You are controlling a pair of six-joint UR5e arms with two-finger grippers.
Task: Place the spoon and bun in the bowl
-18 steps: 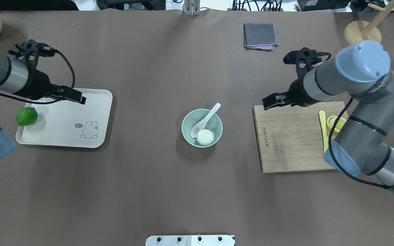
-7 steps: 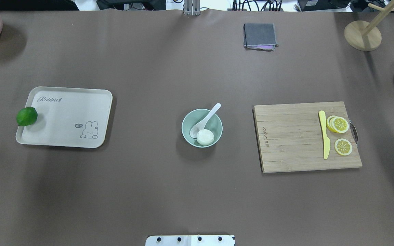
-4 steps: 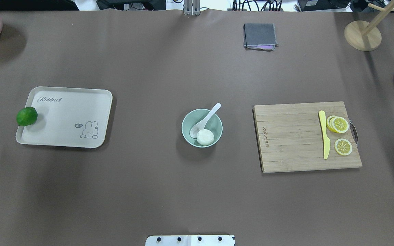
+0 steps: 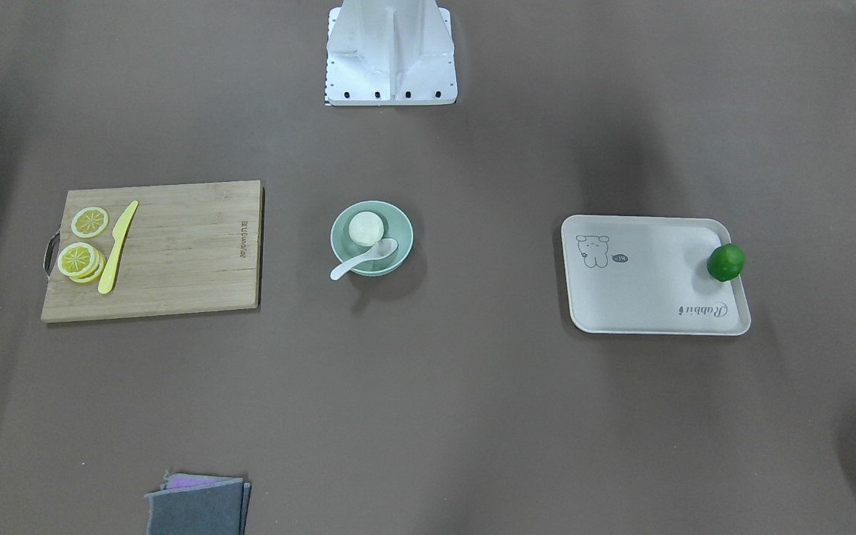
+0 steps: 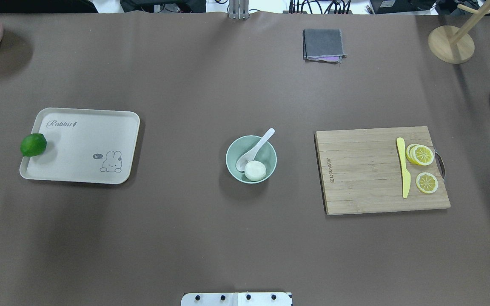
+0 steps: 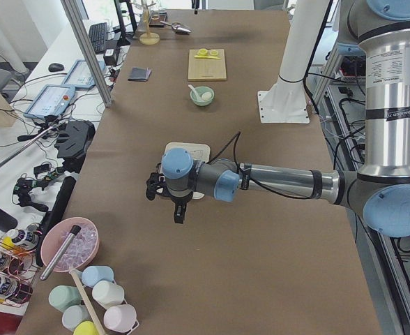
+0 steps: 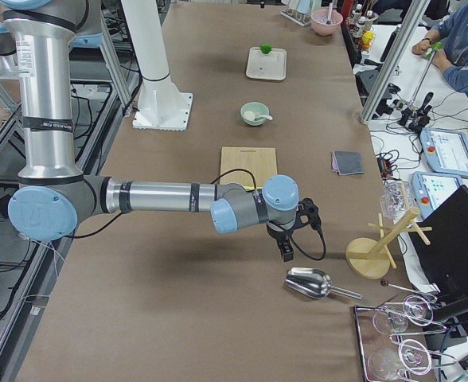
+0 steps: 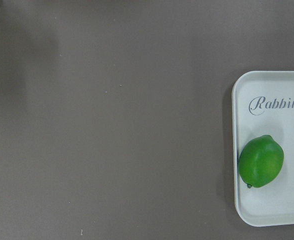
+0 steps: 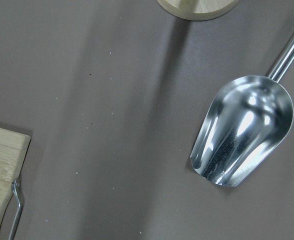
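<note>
Both left claw point(image 6: 180, 216) and right claw point(image 7: 286, 253) have withdrawn, and both are empty, though you cannot tell whether they are open or closed. Your spoon point(image 5: 253, 148) and bun point(image 5: 255, 171) sit in bowl point(image 5: 234, 148), so I judge the task complete.

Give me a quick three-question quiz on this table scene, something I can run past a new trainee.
1. True or false: the bun and the spoon are both in the bowl.
2. Short answer: which utensil lies on the cutting board beside the lemon slices?
3. Pick one: where is the lime? A, in the bowl. B, on the cutting board. C, on the tray, at its edge.

Key: 1, true. The spoon's handle sticks out over the rim. 2, the yellow knife. 3, C.
</note>
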